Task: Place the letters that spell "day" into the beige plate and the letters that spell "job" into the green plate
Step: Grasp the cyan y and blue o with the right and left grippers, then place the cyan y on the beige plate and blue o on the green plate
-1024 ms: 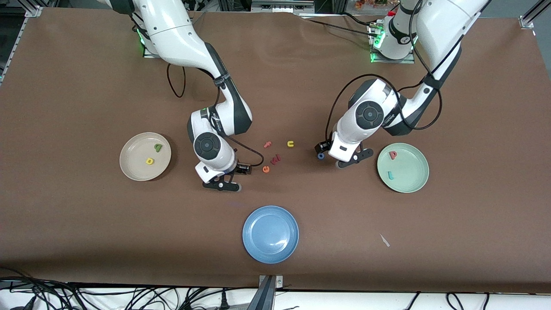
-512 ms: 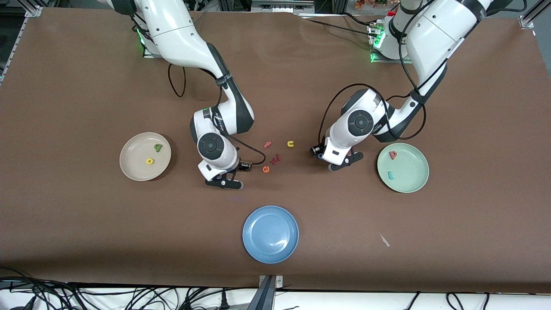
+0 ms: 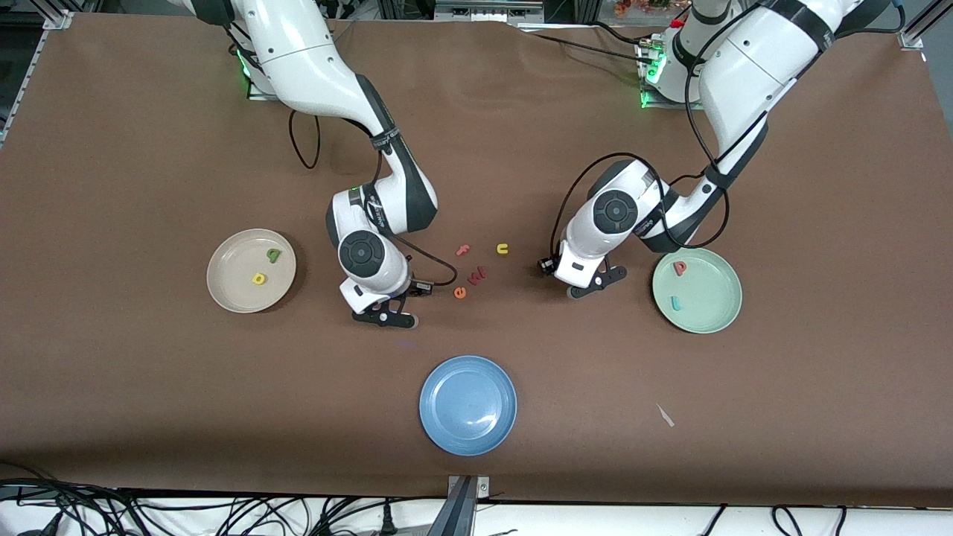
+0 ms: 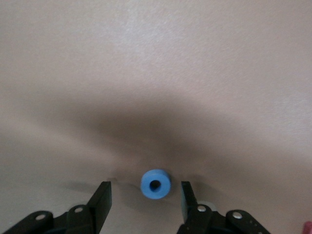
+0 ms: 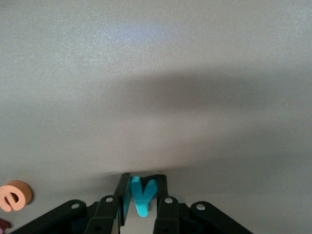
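The teal y (image 5: 142, 196) is pinched between the closed fingers of the right gripper (image 5: 141, 192), low at the table near the orange e (image 5: 13, 195). The blue o (image 4: 155, 184) lies on the table between the left gripper's (image 4: 146, 195) parted fingers, which do not touch it, near the green plate (image 3: 718, 316) holding the b (image 3: 679, 267) and j (image 3: 674, 302). The beige plate (image 3: 227, 286) holds d (image 3: 275, 255) and a (image 3: 258, 278).

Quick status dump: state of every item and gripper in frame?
left gripper: open, straddling blue o
right gripper: shut on teal y
beige plate: holds d, a
green plate: holds b, j
blue plate: nothing on it
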Motion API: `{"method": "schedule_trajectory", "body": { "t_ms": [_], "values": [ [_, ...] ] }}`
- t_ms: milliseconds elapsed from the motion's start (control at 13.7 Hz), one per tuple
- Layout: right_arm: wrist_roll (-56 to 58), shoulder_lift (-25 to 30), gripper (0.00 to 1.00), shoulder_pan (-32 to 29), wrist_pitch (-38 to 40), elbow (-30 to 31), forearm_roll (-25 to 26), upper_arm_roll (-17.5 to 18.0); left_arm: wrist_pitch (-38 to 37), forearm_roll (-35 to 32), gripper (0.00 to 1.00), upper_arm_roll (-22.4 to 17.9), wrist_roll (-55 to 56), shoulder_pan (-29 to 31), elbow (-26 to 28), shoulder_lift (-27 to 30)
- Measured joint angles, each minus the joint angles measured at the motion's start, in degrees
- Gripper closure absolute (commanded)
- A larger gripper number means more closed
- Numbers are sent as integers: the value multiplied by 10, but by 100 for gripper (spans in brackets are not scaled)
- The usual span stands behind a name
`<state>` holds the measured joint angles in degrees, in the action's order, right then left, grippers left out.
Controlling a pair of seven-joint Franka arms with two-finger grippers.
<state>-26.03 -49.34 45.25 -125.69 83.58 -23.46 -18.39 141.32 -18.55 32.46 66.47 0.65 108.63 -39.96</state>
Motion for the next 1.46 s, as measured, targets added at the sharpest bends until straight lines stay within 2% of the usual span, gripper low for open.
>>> {"method": "schedule_trajectory", "body": {
  "t_ms": [146,220,366,512,732,878,1024,1317,1390,1463],
  "values": [
    [0,0,91,-1,10,-3,-6,-2,10,0,41,0,0,0,0,-5],
    [1,2,91,-2,28,-7,-6,-5,12,0,46,0,0,0,0,-7],
    [17,13,91,-10,64,-16,-6,-20,14,0,72,-1,1,0,-1,-11],
    [36,34,91,-17,108,-15,-6,-52,14,0,91,-1,1,0,-2,-11],
    [77,74,91,-25,138,23,19,-93,14,0,96,-1,3,0,-3,-12],
    [114,118,91,-25,141,77,52,-113,14,0,96,-2,9,0,-4,-12],
    [158,154,91,-25,142,132,60,-142,11,0,96,-3,11,2,-9,-10],
    [268,168,86,-29,141,193,61,-202,-41,-6,96,-3,8,10,-25,30],
    [293,168,57,-33,141,200,61,-212,-57,-7,96,-3,-1,14,-26,46],
    [309,167,1,-42,139,203,61,-218,-75,-7,96,-4,-20,21,-26,61]
  ]
}}
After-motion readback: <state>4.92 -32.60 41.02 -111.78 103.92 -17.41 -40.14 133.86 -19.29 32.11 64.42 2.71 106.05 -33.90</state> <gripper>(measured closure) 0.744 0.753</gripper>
